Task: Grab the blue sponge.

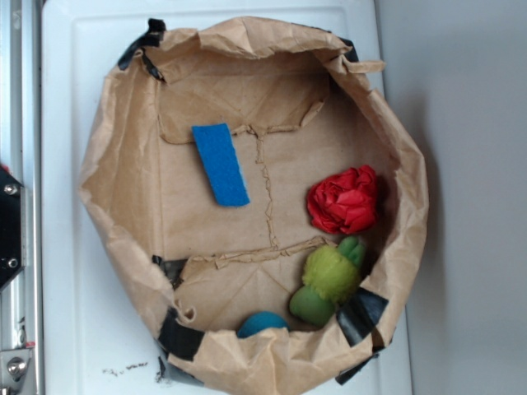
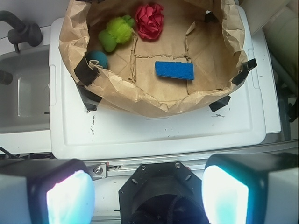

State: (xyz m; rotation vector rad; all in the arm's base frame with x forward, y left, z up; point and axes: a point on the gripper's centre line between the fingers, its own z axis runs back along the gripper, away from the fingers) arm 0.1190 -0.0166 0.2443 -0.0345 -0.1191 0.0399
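Blue sponge [image 2: 174, 70] lay flat in the paper bag [image 2: 140, 100], far ahead of the tool [image 2: 147, 198], long side running across. Tool fingers were wide apart, holding nothing.

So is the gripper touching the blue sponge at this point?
Apart. The wrist view shows the gripper open at the bottom edge, with bare white tray and the paper bag's rim between it and the blue sponge.

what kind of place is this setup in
Probably a toy kitchen counter used as a robot workspace: a white plastic top beside a sink with a faucet, holding a paper bag of small items.
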